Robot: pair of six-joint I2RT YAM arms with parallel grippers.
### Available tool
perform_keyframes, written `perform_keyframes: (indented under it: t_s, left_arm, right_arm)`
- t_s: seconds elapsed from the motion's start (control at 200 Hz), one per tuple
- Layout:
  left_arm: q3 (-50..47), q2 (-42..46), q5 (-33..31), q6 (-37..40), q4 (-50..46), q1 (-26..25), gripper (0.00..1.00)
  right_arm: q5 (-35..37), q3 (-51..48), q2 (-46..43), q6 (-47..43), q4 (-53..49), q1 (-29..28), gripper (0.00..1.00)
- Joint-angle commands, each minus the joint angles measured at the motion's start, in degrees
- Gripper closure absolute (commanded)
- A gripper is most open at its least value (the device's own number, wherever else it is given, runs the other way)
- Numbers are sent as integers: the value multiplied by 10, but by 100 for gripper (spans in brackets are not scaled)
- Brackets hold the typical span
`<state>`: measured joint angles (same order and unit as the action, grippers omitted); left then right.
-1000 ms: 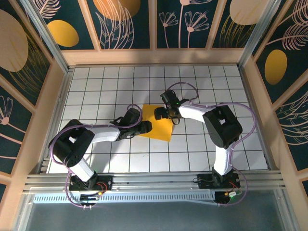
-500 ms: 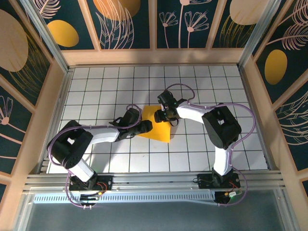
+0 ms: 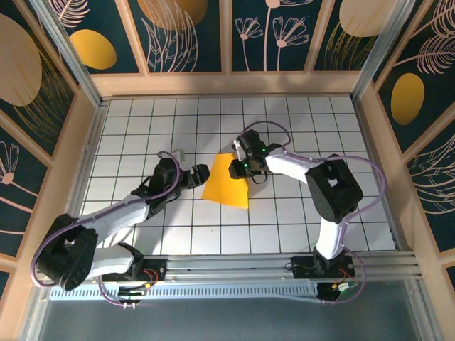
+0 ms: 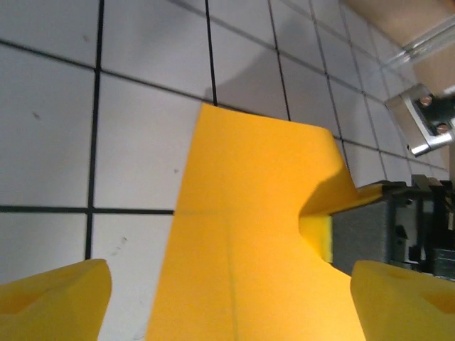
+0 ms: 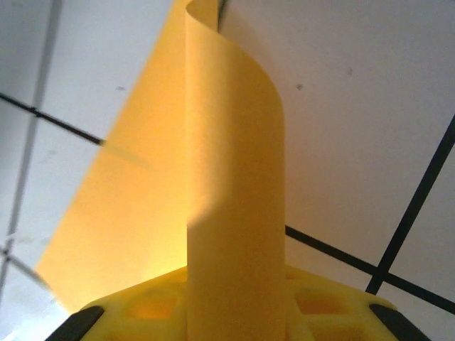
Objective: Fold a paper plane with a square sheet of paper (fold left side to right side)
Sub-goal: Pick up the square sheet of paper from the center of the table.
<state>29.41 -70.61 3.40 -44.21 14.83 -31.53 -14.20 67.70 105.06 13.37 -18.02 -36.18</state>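
The square sheet of paper [image 3: 226,187] lies orange-yellow on the white grid table [image 3: 298,128], near the middle. My right gripper [image 3: 240,169] is shut on its upper right edge, and that edge curls up off the table. In the right wrist view a strip of the paper [image 5: 234,177] rises from between the yellow pads [image 5: 142,309]. My left gripper [image 3: 192,169] is open just left of the sheet. Its yellow fingertips [image 4: 57,298] stand wide apart on either side of the paper [image 4: 242,213], not touching it. The right gripper [image 4: 387,224] shows at the lifted edge.
Wooden walls with dark floral panels [image 3: 178,35] enclose the table on three sides. An aluminium rail [image 3: 227,266] runs along the near edge by the arm bases. Bare white tiles [image 3: 142,121] surround the paper.
My left gripper has opened, let go of the paper and drawn back to the left, its arm rising. The right gripper has closed on the paper's right edge, which now curls up.
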Motion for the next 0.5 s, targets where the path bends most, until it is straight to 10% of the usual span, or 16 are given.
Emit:
perform_keyframes:
  t_s: [0.0, 0.495]
  left_arm:
    - [-21, 57, -18, 33, 29, 6, 8]
    - [-46, 204, 140, 151, 170, 8, 1]
  right_arm:
    - [-72, -20, -67, -36, 17, 19, 74]
    - [-326, -34, -282, -159, -29, 103, 78]
